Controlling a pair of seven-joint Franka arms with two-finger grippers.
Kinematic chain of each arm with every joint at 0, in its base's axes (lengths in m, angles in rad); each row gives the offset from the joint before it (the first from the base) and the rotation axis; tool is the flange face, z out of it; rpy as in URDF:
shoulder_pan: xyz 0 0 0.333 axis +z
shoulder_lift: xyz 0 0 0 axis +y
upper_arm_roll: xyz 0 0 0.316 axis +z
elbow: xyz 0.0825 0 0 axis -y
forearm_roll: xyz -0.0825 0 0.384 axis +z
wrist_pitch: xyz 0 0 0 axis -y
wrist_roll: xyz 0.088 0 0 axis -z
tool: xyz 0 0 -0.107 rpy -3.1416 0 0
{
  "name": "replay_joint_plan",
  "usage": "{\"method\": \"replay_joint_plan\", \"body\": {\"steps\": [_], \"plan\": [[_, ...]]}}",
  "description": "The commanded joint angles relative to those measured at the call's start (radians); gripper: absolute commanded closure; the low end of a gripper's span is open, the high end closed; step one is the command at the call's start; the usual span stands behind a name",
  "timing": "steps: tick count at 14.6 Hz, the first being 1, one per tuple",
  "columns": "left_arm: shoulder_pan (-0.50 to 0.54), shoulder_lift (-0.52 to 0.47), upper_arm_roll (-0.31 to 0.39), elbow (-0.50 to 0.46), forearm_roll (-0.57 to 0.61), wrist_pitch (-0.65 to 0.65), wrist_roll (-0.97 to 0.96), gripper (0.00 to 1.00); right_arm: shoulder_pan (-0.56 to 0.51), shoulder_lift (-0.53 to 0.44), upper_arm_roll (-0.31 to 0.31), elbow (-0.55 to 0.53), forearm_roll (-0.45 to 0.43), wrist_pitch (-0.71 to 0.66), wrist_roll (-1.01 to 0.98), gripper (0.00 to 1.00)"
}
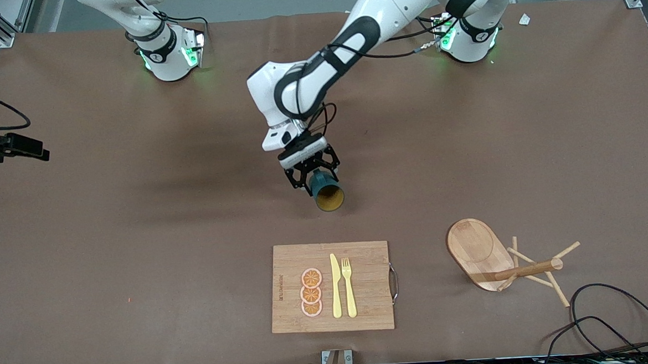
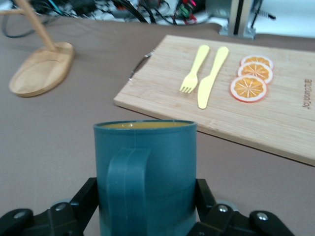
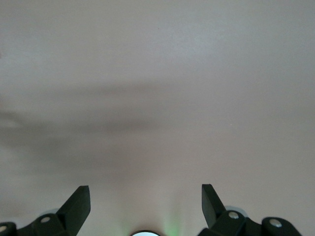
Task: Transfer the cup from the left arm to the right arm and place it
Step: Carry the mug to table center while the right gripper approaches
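The cup [image 1: 327, 193] is dark teal with a mustard-yellow inside. My left gripper [image 1: 312, 174] is shut on its body and holds it over the middle of the table, tilted, with the mouth turned toward the front camera. In the left wrist view the cup [image 2: 145, 172] fills the space between the fingers [image 2: 86, 199] of the left gripper [image 2: 146, 206], with its handle facing the camera. My right gripper [image 3: 145, 201] is open and empty over bare brown table; it is at the left edge of the front view.
A wooden cutting board [image 1: 361, 257] with a yellow knife, a fork and three orange slices lies near the front edge. A wooden stand [image 1: 480, 248] with pegs stands upright toward the left arm's end. Black cables [image 1: 614, 322] lie at that front corner.
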Motion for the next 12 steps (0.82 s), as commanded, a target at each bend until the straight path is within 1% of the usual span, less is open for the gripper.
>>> {"method": "replay_joint_plan", "body": {"steps": [1, 3, 4, 6, 9, 11, 12], "plan": [[-0.096, 0.046, 0.056, 0.0, 0.102, -0.05, -0.215, 0.29, -0.017, 0.037, 0.01, 0.009, -0.001, 0.012, -0.005, 0.0], [-0.116, 0.081, 0.061, 0.0, 0.182, -0.064, -0.342, 0.29, 0.002, 0.051, 0.012, -0.003, -0.001, 0.024, 0.012, 0.0], [-0.118, 0.092, 0.061, -0.001, 0.214, -0.065, -0.37, 0.29, 0.014, 0.057, 0.012, -0.006, -0.001, 0.026, 0.024, 0.0], [-0.131, 0.124, 0.061, -0.006, 0.274, -0.09, -0.393, 0.29, 0.048, 0.058, 0.013, -0.03, 0.002, 0.045, 0.113, 0.0], [-0.131, 0.144, 0.061, -0.007, 0.344, -0.098, -0.413, 0.29, 0.134, 0.058, 0.015, -0.079, 0.021, 0.087, 0.269, 0.0], [-0.141, 0.196, 0.062, -0.007, 0.448, -0.107, -0.445, 0.29, 0.18, 0.057, 0.015, -0.118, 0.07, 0.127, 0.354, 0.0], [-0.141, 0.21, 0.062, -0.007, 0.49, -0.107, -0.45, 0.29, 0.204, 0.057, 0.015, -0.135, 0.076, 0.153, 0.384, 0.0]]}}
